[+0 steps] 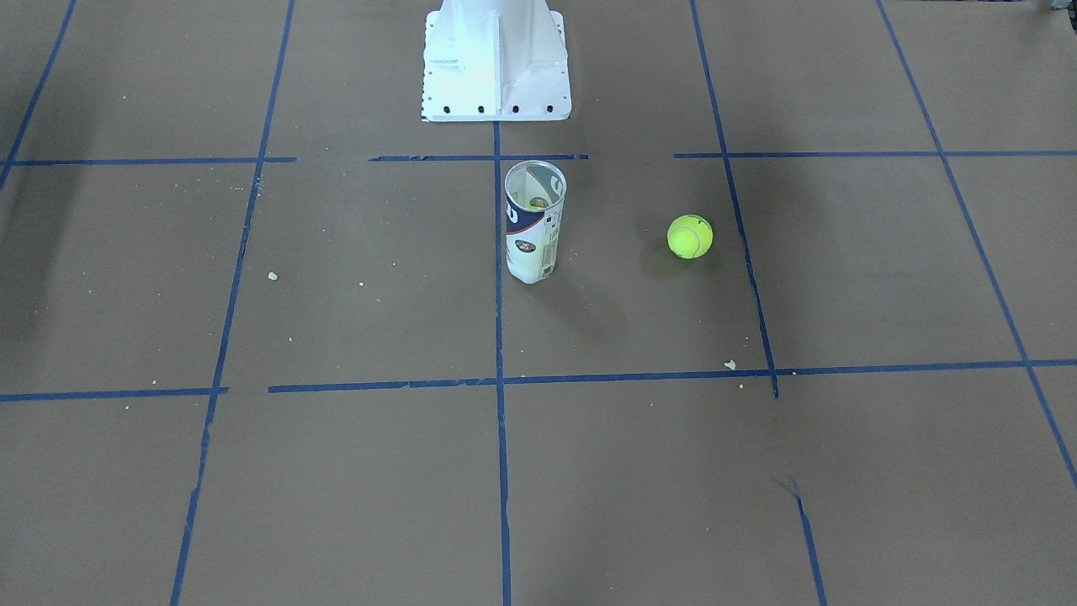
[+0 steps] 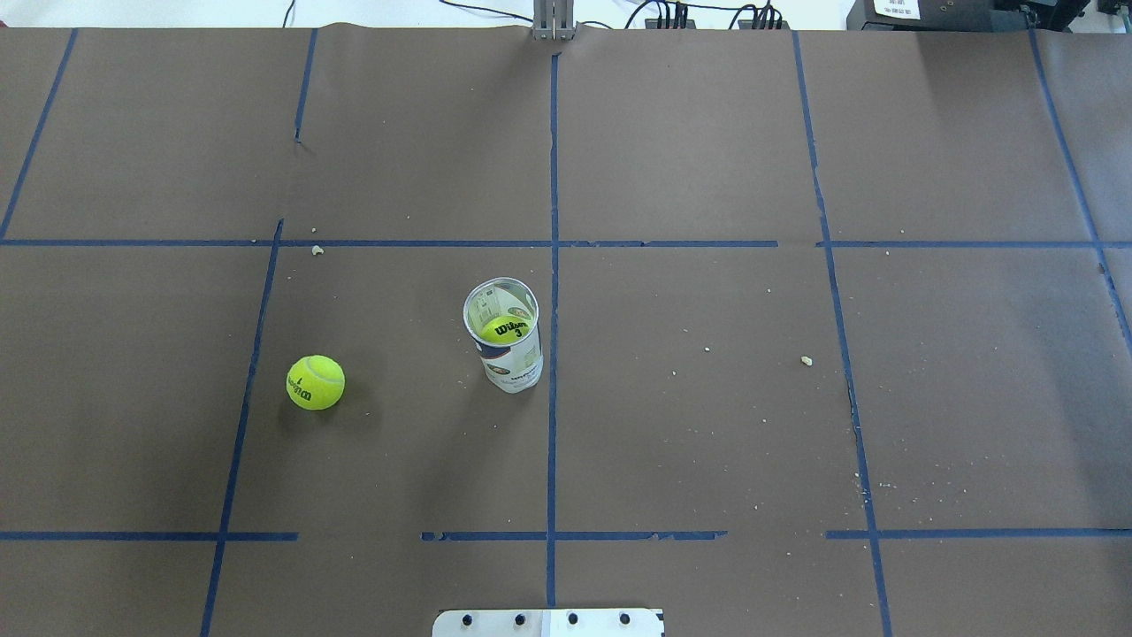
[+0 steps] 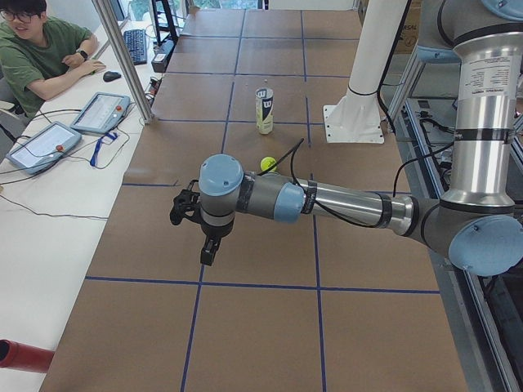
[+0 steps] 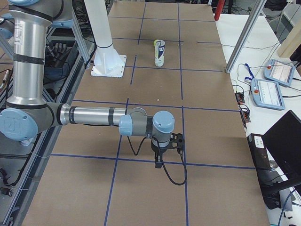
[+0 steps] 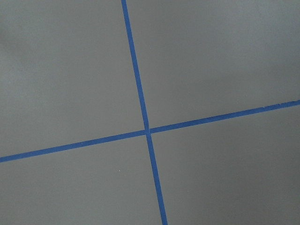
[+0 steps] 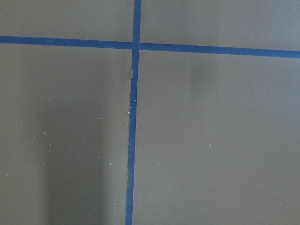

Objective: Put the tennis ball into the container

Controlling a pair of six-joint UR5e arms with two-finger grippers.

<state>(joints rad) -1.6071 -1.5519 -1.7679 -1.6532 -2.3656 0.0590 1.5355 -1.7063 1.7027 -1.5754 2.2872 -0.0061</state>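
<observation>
A loose yellow-green tennis ball [image 2: 315,382] [image 1: 690,236] [image 3: 268,164] lies on the brown table, to the robot's left of the container. The container [image 2: 504,341] [image 1: 533,223] [image 3: 264,110] [image 4: 160,52] is a clear tube with a white and dark-blue label. It stands upright near the centre line and holds another yellow ball [image 2: 506,330]. My left gripper [image 3: 181,208] hangs far from the ball, seen only in the left side view. My right gripper [image 4: 178,141] shows only in the right side view. I cannot tell whether either is open or shut.
The white pedestal base [image 1: 496,67] [image 2: 548,622] stands at the robot's edge behind the tube. Blue tape lines grid the brown table, with small crumbs scattered about. An operator [image 3: 41,49] sits by tablets [image 3: 98,110] on the far side.
</observation>
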